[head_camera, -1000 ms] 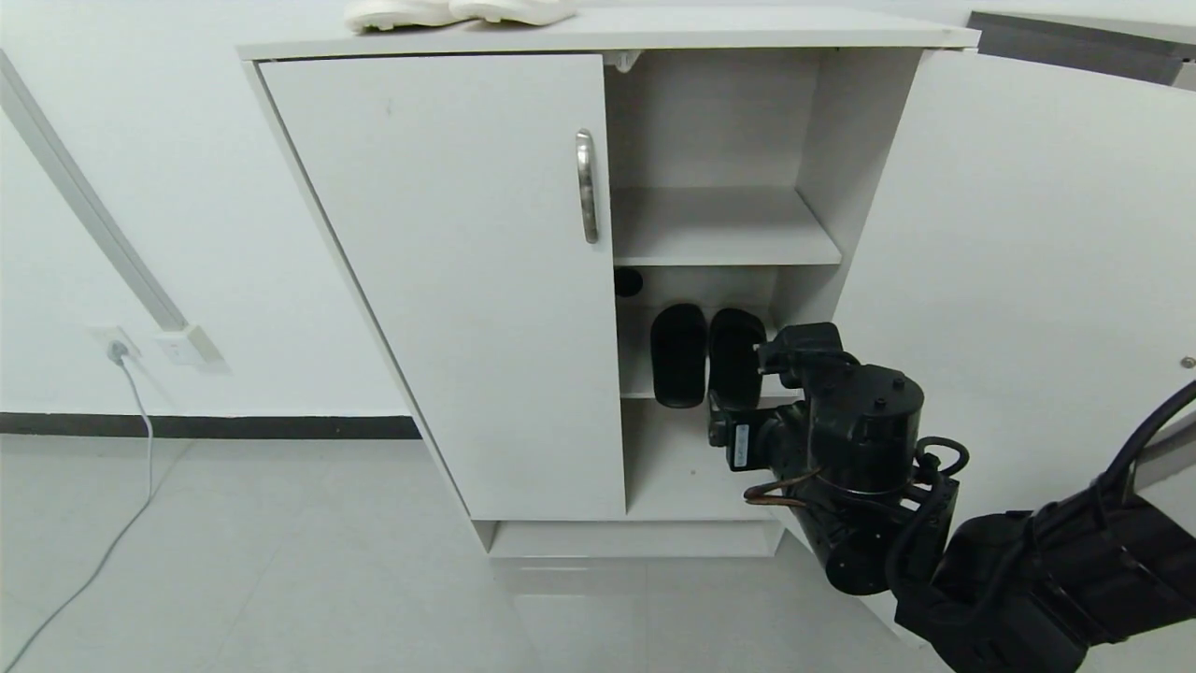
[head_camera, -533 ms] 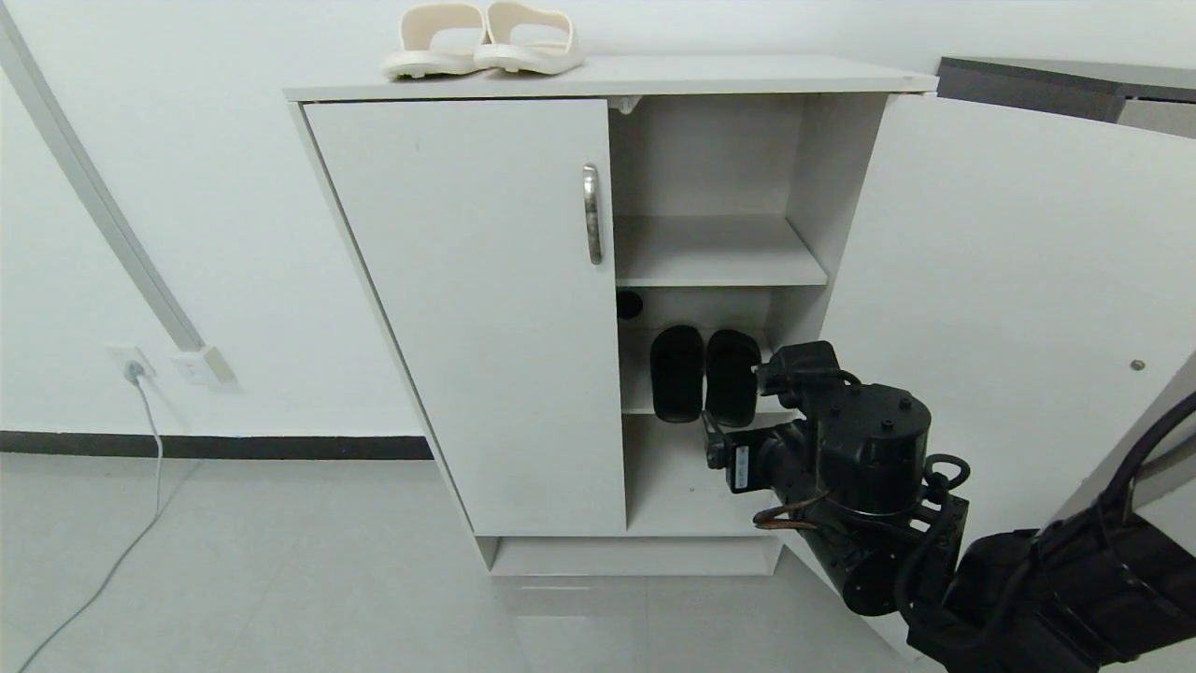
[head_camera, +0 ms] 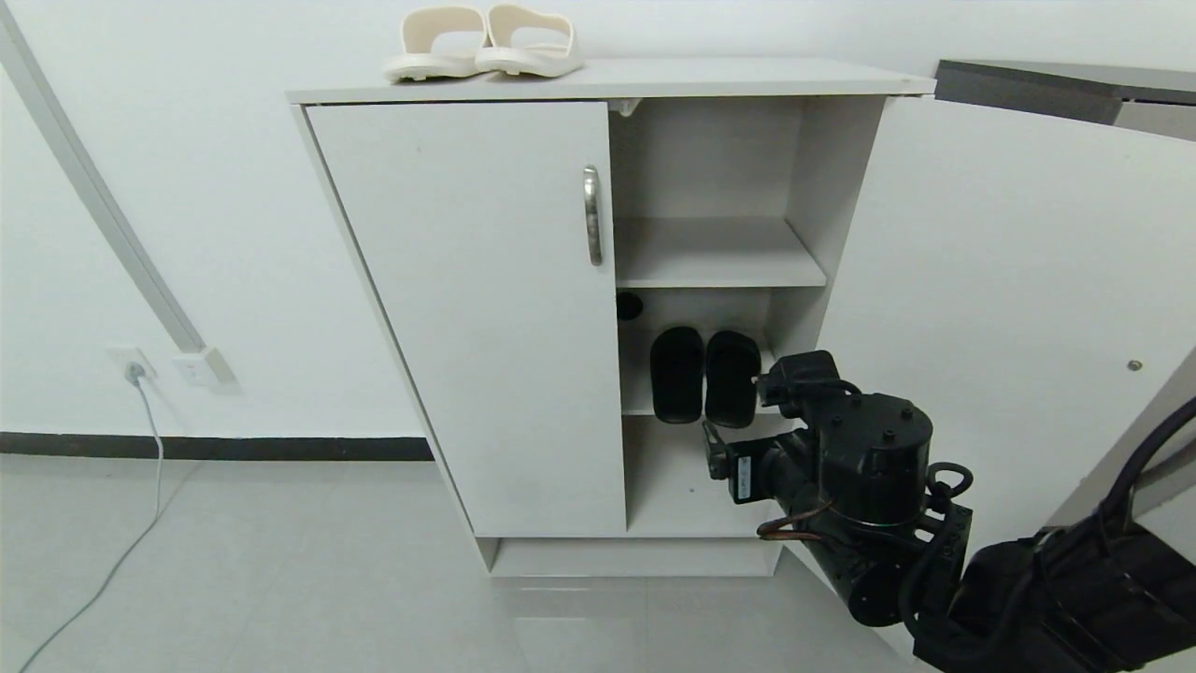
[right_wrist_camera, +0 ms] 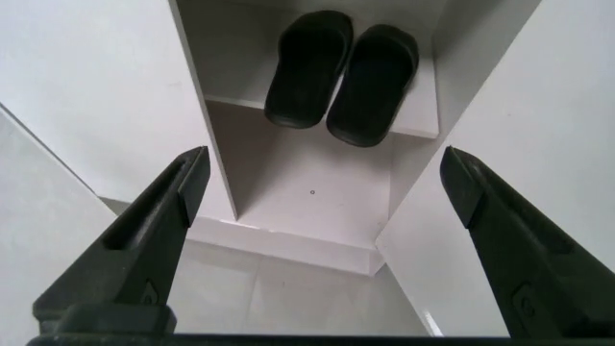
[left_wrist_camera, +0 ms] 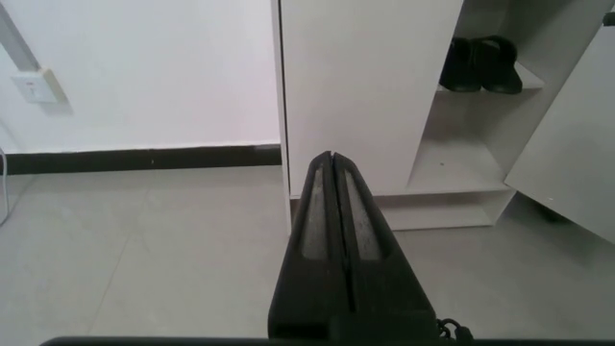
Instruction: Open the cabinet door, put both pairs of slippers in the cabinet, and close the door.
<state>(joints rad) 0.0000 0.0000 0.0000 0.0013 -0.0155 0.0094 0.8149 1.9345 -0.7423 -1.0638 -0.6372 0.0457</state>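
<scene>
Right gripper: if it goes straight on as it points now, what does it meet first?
Probably the cabinet's bottom compartment, just under the shelf holding the black slippers. The right gripper is open and nothing lies between, though depth is unclear.

It looks like a plain home-style entry room. A white shoe cabinet point(head_camera: 747, 79), with black slippers point(head_camera: 705, 374) inside and cream slippers point(head_camera: 486, 42) on top, stands against a bare white wall point(head_camera: 187, 140). Around it are glossy grey floor tiles point(head_camera: 280, 579), a black baseboard point(head_camera: 215, 447) and a wall socket point(head_camera: 131, 366).
</scene>
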